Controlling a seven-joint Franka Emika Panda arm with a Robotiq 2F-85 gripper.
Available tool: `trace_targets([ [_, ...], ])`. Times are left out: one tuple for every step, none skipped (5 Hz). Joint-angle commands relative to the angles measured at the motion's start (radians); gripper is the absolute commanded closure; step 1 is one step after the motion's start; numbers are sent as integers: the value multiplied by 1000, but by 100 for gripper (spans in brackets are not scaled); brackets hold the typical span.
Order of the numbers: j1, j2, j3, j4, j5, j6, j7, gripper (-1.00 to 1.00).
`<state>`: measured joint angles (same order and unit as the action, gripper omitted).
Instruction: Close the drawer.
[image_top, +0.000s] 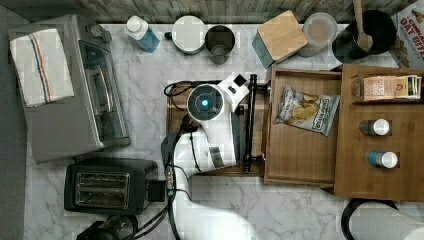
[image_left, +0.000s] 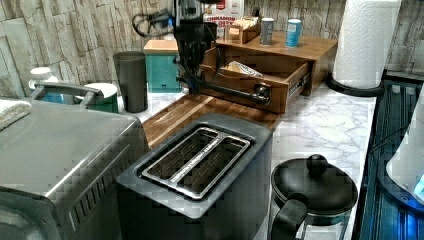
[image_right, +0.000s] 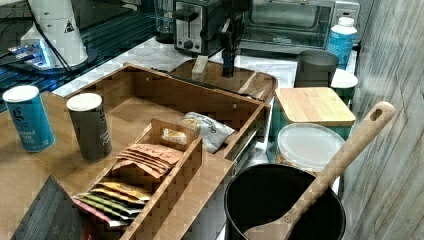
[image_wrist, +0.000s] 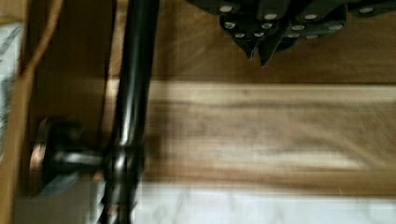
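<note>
The drawer (image_top: 300, 150) stands pulled out of the bamboo cabinet (image_top: 380, 185), with a chip bag (image_top: 306, 110) lying on its floor. Its long black bar handle (image_top: 248, 125) runs across the front, also seen in the left view (image_left: 235, 90) and the wrist view (image_wrist: 130, 93). My gripper (image_wrist: 260, 52) hangs shut over the dark wooden tray (image_wrist: 261, 121), just on the outer side of the handle and apart from it, holding nothing. In the left view the gripper (image_left: 190, 75) sits by the handle's far end. In the right view the gripper (image_right: 227, 65) is beyond the drawer front (image_right: 200, 100).
A toaster (image_top: 107, 186) and toaster oven (image_top: 75, 90) stand at the top view's left. Cups (image_top: 220, 44), a lidded teal canister (image_top: 280, 37) and a pot with a wooden spoon (image_top: 365, 32) line the back. A paper towel roll (image_left: 365, 40) stands beside the cabinet.
</note>
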<state>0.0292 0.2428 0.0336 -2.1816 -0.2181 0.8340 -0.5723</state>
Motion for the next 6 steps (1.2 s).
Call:
trace_targets([
  [60, 11, -28, -99, -96, 7, 107, 100],
  [38, -7, -50, -124, -193, 80, 111, 100],
  [-1, -10, -49, -133, -175, 99, 50, 100],
  [-50, -12, -45, -132, -116, 91, -38, 100],
  [-64, -26, -53, -153, -118, 108, -56, 100],
  [-66, -59, -67, -140, -94, 47, -79, 100],
])
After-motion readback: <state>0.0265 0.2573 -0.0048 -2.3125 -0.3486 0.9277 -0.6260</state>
